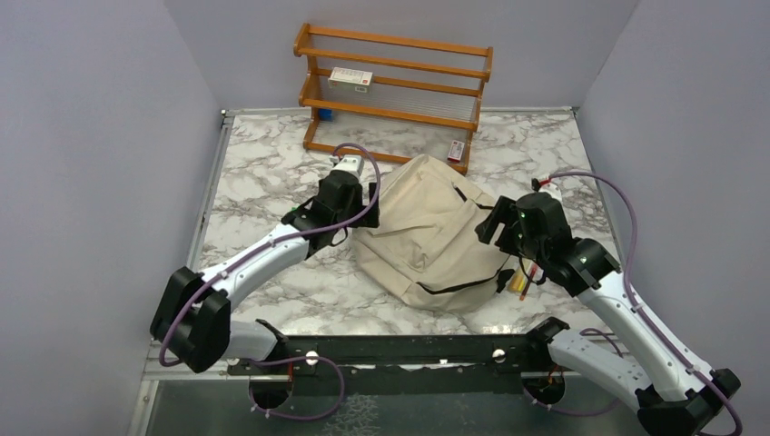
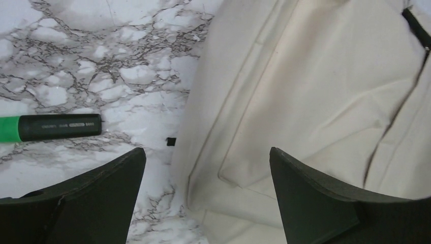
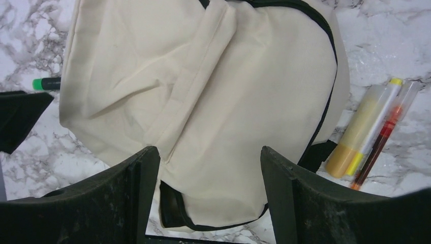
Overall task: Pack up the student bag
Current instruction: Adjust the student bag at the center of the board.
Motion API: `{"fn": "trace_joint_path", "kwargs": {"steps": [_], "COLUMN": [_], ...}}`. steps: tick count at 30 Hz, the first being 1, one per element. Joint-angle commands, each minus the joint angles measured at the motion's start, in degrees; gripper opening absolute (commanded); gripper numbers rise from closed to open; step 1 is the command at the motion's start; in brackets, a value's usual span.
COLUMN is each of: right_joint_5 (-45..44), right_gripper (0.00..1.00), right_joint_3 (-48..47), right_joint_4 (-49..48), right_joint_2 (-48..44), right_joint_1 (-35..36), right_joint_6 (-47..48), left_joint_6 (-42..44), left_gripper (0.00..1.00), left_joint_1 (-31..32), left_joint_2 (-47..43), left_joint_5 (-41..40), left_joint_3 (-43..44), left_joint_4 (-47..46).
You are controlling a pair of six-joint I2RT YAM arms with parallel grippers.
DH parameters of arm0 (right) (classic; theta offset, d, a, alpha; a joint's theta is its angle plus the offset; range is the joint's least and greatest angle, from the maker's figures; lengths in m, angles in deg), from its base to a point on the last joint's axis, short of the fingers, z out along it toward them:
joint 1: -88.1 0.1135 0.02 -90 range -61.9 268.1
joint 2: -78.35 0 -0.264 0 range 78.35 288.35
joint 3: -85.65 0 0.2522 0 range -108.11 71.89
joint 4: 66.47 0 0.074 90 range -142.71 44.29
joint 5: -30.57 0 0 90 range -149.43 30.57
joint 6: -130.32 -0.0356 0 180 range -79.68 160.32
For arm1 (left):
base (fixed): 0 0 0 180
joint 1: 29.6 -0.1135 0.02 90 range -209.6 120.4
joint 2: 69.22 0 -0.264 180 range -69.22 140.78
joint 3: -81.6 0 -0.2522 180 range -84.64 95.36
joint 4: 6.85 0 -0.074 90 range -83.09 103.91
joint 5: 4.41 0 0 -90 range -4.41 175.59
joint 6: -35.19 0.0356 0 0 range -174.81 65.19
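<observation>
The left tool (image 2: 207, 151) stands wide open with nothing between its 2 fingers, poised over the spot where the student bag (image 2: 305, 76) meets the bare table (image 2: 76, 51). The bag's beige cloth fills everything from the gap rightward. Just beyond the left finger lies a green marker (image 2: 51, 127), dark-bodied, apart from the bag, with a tiny black square (image 2: 171, 141) between them.

The right tool (image 3: 206, 152) is also spread wide and grips nothing. It hangs above the bag's black-edged end, and cloth passes under both fingers. Off to its right, on the marble, lie a yellow stick (image 3: 356, 132) and an orange pen (image 3: 383, 137), side by side and close to the bag's black trim.

The right wrist view shows the marker's green tip and part of its dark body past the bag's far edge. In the top view the left arm hides the marker, and the stick and pen are a small bright patch by the right arm. Only the top view shows the wooden rack (image 1: 395, 86) beyond both tools.

The bag lies flat between the 2 tools. Its long axis runs from the rack toward the arm bases, probably with the narrower end toward the rack.
</observation>
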Motion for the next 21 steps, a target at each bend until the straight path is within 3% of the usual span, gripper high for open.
{"fn": "trace_joint_path", "kwargs": {"steps": [1, 4, 11, 16, 21], "right_joint_5": [3.9, 5.2, 10.0, 12.7, 13.7], "right_gripper": [0.77, 0.77, 0.77, 0.77, 0.75], "right_joint_3": [1.1, 2.0, 4.0, 6.5, 7.7], "right_joint_4": [-1.1, -1.9, -4.0, -6.1, -6.7], "right_joint_2": [-1.0, -1.2, -0.4, 1.1, 3.4], "right_joint_1": [0.2, 0.2, 0.2, 0.2, 0.2], "right_joint_6": [1.1, 1.7, 4.3, 4.9, 5.3], "left_joint_6": [7.4, 8.6, 8.8, 7.6, 7.9], "left_gripper": [0.92, 0.89, 0.63, 0.26, 0.08], "left_joint_1": [-4.5, -5.9, -7.2, -8.3, -10.8], "left_joint_2": [5.9, 10.9, 16.4, 17.0, 16.2], "left_joint_5": [6.8, 10.7, 15.9, 16.8, 17.2], "left_joint_3": [3.8, 5.6, 5.4, 3.4, 4.5], "left_joint_4": [-3.0, -3.7, -5.0, -6.6, -5.3]}}
